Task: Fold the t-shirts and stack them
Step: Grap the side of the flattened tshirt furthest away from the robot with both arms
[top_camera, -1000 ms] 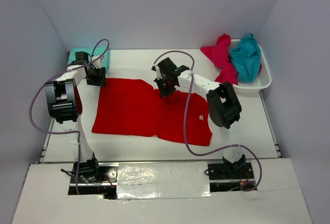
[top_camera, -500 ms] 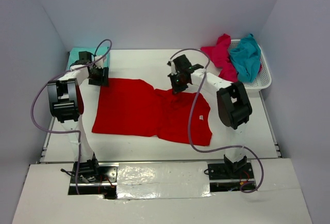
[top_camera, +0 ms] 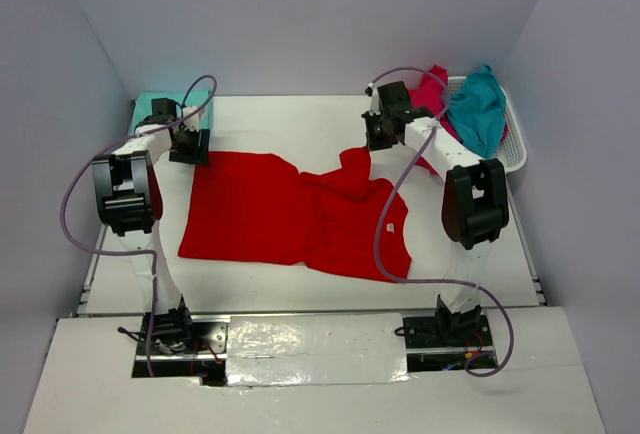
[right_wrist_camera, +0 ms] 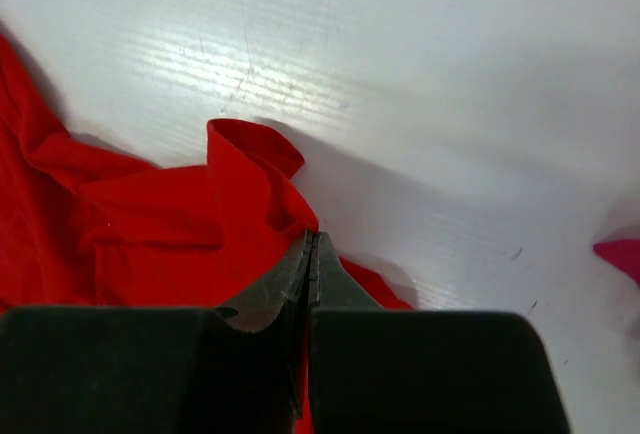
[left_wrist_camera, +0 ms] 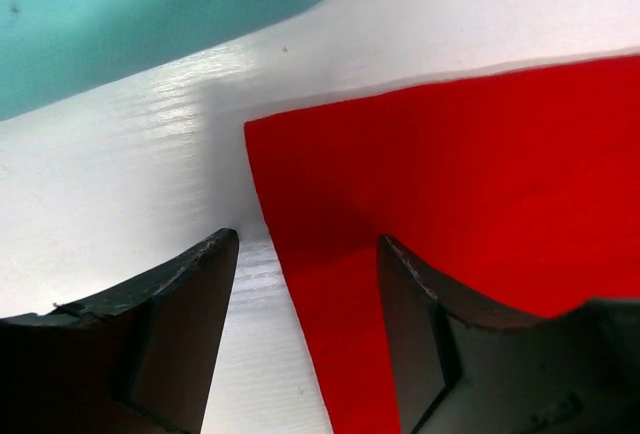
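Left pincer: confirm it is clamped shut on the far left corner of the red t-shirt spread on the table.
Not quite. The left pincer is open, not clamped shut. The left wrist view shows its fingers standing apart, one on each side of the corner edge of the red t-shirt. The rest holds: it is at the shirt's far left corner, and the shirt is spread on the table.

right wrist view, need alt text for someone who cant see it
The right gripper, black jaws pressed shut, pinches a fold of a bright red cloth t-shirt crumpled on the white table. A sliver of pinkish-magenta cloth shows at the right edge.
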Tool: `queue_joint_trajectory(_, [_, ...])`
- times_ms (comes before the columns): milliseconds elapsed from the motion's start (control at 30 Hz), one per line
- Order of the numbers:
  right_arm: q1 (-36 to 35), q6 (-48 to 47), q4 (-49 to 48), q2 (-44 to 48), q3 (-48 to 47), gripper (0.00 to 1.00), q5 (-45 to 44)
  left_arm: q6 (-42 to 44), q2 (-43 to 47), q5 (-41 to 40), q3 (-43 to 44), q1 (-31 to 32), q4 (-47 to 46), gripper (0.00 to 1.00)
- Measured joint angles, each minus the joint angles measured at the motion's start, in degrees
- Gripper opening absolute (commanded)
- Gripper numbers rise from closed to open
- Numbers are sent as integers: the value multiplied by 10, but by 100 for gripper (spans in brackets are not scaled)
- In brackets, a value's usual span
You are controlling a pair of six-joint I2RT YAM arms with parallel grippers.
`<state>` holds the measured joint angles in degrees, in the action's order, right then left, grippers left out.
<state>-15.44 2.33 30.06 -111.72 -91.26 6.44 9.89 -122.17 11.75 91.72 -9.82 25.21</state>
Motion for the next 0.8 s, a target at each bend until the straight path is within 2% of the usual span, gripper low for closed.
queue_joint_trajectory(267, [3,-8,0,0,-15,0,-2,-44,-10,8,89,-11,10,72])
queue_joint_trajectory(533, [4,-9,0,0,-13,0,-2,-60,-35,36,83,-4,22,72])
queue_joint_trajectory(667, [4,-10,0,0,-13,0,-2,-62,-54,30,90,0,32,68])
queue_joint_trajectory(767, [4,-10,0,0,-13,0,-2,-59,-63,28,100,1,42,54])
queue_joint_trajectory(800, [4,-10,0,1,-13,0,-2,-57,-63,30,101,1,43,26])
